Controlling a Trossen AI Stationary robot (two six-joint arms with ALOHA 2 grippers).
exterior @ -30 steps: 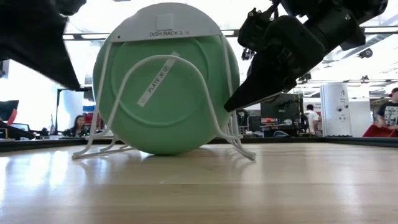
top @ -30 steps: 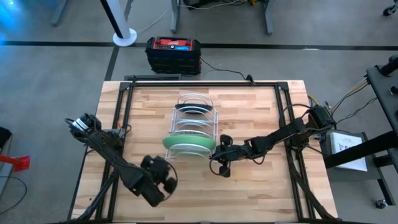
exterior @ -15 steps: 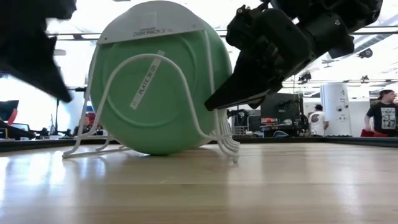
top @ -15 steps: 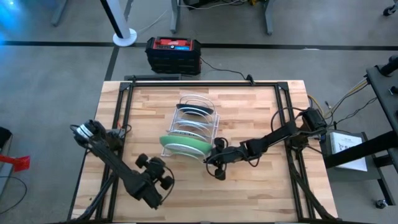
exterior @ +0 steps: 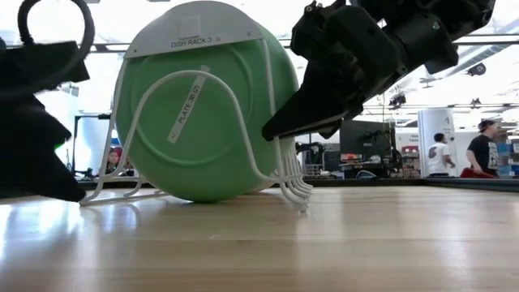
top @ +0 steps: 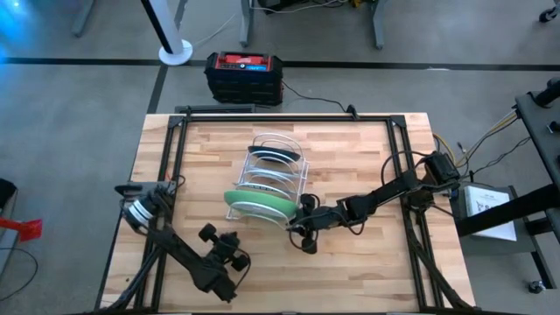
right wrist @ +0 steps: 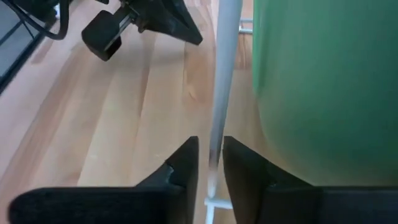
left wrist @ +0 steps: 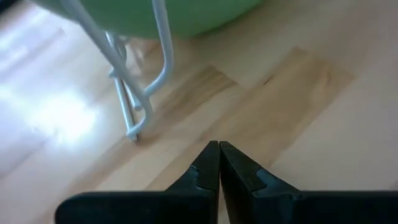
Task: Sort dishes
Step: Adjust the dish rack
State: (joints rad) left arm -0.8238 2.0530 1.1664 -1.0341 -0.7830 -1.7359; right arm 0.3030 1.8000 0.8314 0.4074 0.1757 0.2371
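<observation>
Since the earlier frames the white wire rack has slid and twisted a little toward the left of the table, and the left arm has lowered its gripper toward the table. Table: light wood planks with a dark frame along its edges. Rack stands near the middle of it, loaded with dishes standing on edge. Light green plate sits in the nearest slot; in the low view it fills the front of the rack and carries a strip label, with a white tag above it on the rack. Farther back, from above, the dark teal plate sits toward the far end, and between these two only the rack's white wire hoops show. Right gripper is at the rack's near right corner, just right of the green plate; its wrist view shows the two fingers nearly together with one white rack wire between them, so it is slightly open around the rack wire, not a plate. Left gripper hangs over bare table near and left of the rack, apart from it; its fingers are pressed together on nothing. Beyond the table's far edge a red and black box sits on the floor.
</observation>
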